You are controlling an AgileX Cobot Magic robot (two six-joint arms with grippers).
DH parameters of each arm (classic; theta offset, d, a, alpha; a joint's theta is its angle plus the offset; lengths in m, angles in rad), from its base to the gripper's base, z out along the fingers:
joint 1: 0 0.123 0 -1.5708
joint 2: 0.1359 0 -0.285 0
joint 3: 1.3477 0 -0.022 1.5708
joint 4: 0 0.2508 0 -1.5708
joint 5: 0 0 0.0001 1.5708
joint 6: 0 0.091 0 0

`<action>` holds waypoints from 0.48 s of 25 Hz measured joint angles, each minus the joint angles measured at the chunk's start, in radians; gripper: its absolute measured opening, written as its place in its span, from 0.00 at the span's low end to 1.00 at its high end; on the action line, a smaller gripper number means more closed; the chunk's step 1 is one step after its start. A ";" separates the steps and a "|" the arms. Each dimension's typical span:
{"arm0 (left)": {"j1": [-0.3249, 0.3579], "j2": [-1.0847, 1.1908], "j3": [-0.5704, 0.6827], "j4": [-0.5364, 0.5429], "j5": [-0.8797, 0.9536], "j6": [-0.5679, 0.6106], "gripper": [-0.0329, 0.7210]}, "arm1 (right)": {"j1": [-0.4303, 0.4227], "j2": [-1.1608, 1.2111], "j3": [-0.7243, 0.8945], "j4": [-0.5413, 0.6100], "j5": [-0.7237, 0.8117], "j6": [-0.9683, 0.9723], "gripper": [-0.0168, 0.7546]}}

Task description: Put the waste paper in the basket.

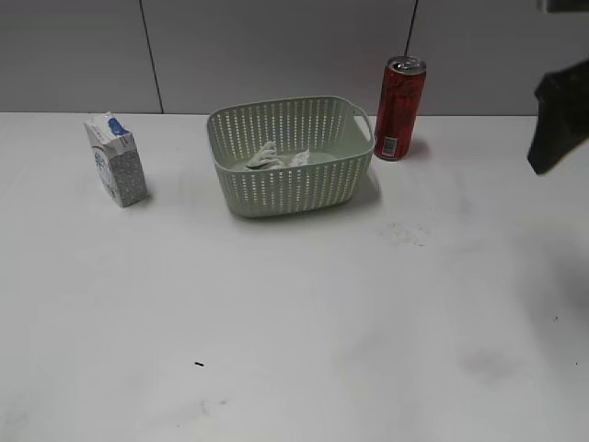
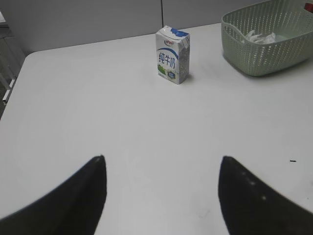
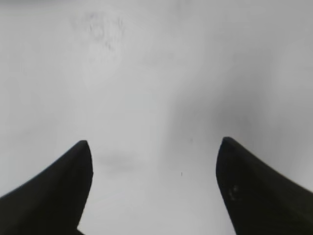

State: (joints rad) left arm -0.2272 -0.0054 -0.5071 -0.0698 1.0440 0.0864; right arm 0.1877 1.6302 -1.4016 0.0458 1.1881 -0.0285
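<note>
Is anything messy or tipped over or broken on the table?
Nothing much. The crumpled white paper lies inside the pale green perforated plastic basket, and the tall red can and the small white-and-blue carton both stand upright. Only faint smudges mark the white table.

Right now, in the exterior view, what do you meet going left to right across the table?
Milk carton → green basket holding the waste paper → red can → dark right arm part at the edge.
</note>
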 joint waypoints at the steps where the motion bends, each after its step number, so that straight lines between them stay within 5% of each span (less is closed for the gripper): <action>1: 0.000 0.000 0.000 0.000 0.000 0.000 0.73 | 0.001 -0.042 0.065 0.000 -0.015 0.000 0.79; 12: 0.000 0.000 0.000 0.000 0.000 0.000 0.73 | 0.001 -0.610 0.769 0.001 -0.270 -0.001 0.79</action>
State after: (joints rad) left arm -0.2272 -0.0054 -0.5071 -0.0698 1.0440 0.0864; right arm 0.1888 1.0206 -0.6323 0.0468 0.9186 -0.0293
